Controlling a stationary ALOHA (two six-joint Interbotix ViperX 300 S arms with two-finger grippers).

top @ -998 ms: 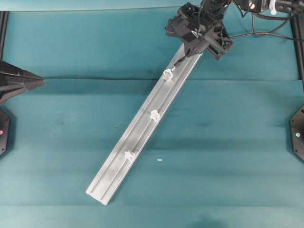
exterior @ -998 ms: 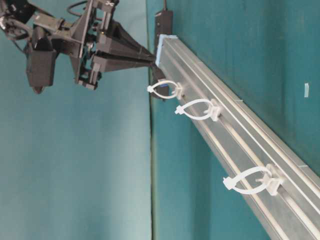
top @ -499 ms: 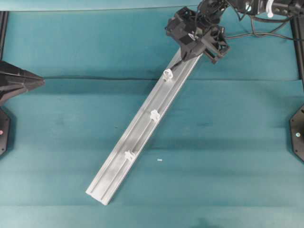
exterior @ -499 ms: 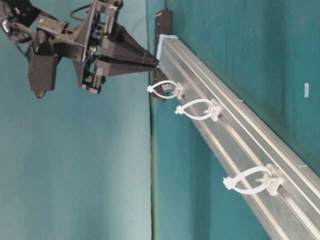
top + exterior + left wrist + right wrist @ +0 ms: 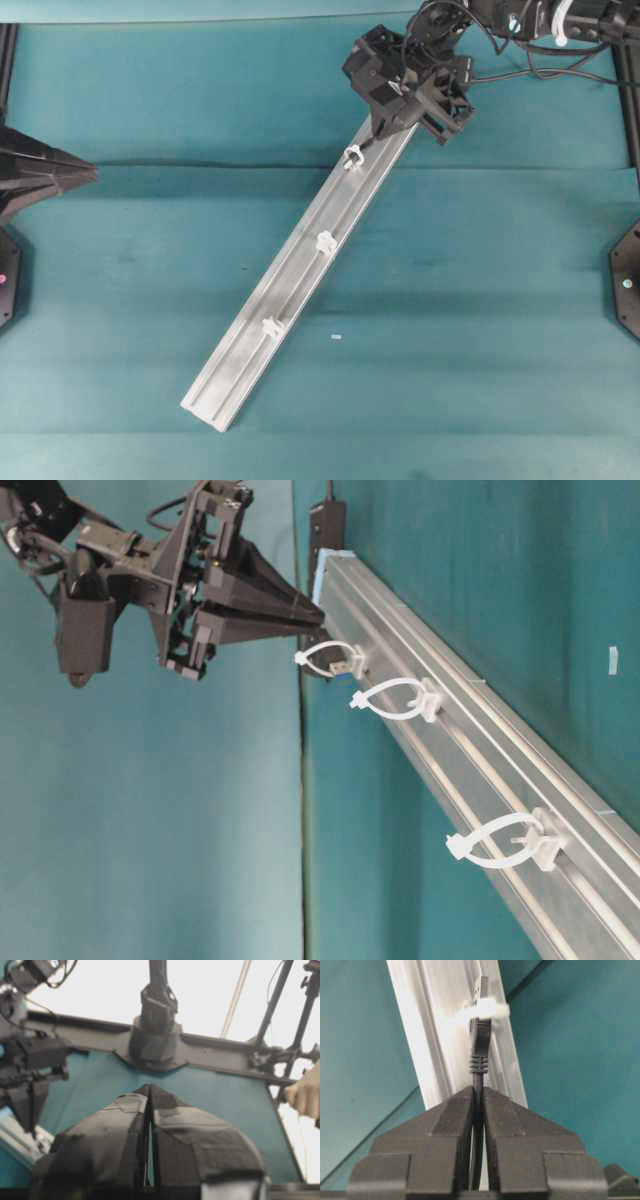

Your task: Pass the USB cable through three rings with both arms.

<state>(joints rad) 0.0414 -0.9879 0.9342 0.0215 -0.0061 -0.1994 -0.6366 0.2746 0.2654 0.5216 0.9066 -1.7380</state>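
My right gripper is shut on the USB cable, just behind its black plug. In the right wrist view the plug's metal tip pokes through the first white ring on the silver rail. The table-level view shows the plug inside that ring. The first ring, the middle ring and the last ring stand along the rail. My left gripper is shut and empty at the left edge, far from the rail, as its wrist view confirms.
A black hub bar sits at the rail's far end. A small white scrap lies on the teal cloth right of the rail. Arm bases stand at the side edges. A person's hand shows beyond the table.
My right gripper has moved down-left along the rail toward the first ring, and the plug has entered that ring. The left arm has not moved.
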